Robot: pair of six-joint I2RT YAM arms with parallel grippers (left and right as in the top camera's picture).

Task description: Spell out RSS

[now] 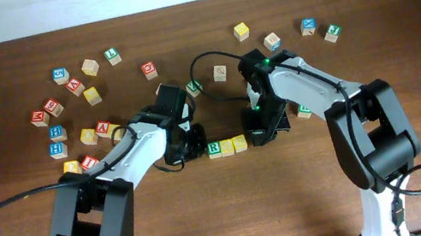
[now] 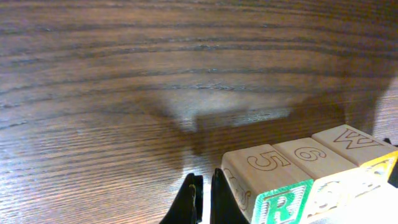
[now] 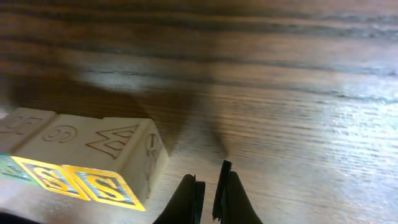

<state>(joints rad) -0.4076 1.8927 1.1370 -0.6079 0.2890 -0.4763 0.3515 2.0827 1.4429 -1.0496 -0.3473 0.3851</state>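
Three letter cubes stand in a tight row at the table's middle: the green R cube (image 1: pixel 214 148), a yellow S cube (image 1: pixel 227 145) and a second yellow S cube (image 1: pixel 239 142). My left gripper (image 1: pixel 190 143) is just left of the R cube, shut and empty. In the left wrist view its fingers (image 2: pixel 205 200) are beside the R cube (image 2: pixel 283 204). My right gripper (image 1: pixel 262 133) is just right of the row, shut and empty. In the right wrist view its fingers (image 3: pixel 210 198) are beside the end S cube (image 3: pixel 102 185), with the other S cube (image 3: pixel 46 174) beyond it.
Loose letter cubes lie scattered at the back: a group at the left around a red cube (image 1: pixel 74 86), a red cube (image 1: pixel 149 69), a yellow cube (image 1: pixel 241 31), a blue cube (image 1: pixel 309 26) and a green cube (image 1: pixel 332 31). A black cable (image 1: pixel 213 57) loops behind the arms.
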